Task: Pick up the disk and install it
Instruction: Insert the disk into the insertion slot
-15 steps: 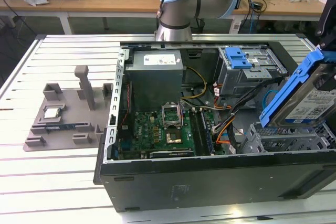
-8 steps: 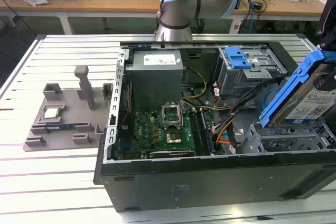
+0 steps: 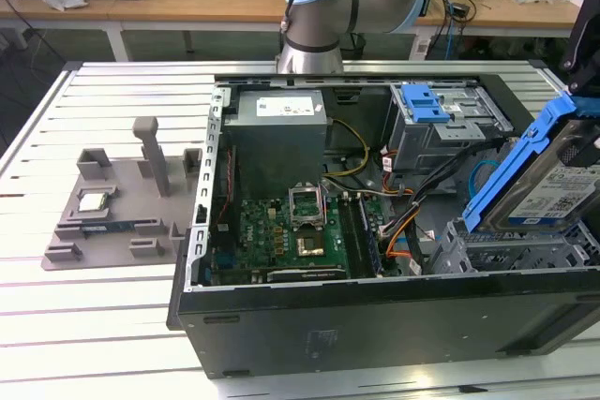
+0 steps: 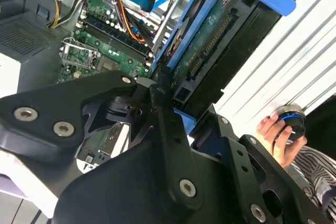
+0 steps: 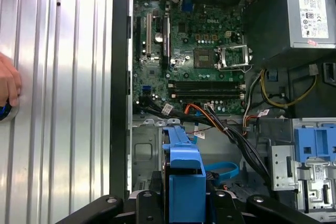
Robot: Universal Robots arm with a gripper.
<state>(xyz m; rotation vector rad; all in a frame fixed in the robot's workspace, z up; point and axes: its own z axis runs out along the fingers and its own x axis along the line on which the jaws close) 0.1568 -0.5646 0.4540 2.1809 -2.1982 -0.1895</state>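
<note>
Gripping the disk (image 3: 551, 180) by its upper end, the gripper (image 3: 581, 89) is holding it in the air at about three o'clock in the exterior view, above the open computer case (image 3: 375, 325). Its jaws are closing firmly on both sides of the blue carrier frame, as both wrist views show, with the disk (image 4: 220, 40) extending straight out from the gripper (image 4: 176, 106).

The disk is hanging tilted, not flat. In the exterior view its long axis is running from about seven o'clock up to one o'clock, and its white-and-blue label is facing the camera. Its lower end is pointing down toward the empty drive bay (image 3: 497, 252), which is sitting just beneath it at roughly four o'clock in the case. I cannot tell whether that end is touching the bay's metal. A second cage with a blue latch (image 3: 424, 102) is standing near, at about one o'clock.

The motherboard (image 3: 291, 231) is lying at the case's centre, well apart from the disk. A grey parts tray (image 3: 112, 222) is sitting on the slatted table (image 3: 94, 325) at nine o'clock. A person's hand (image 4: 273, 128) is resting on the table beside the case.
</note>
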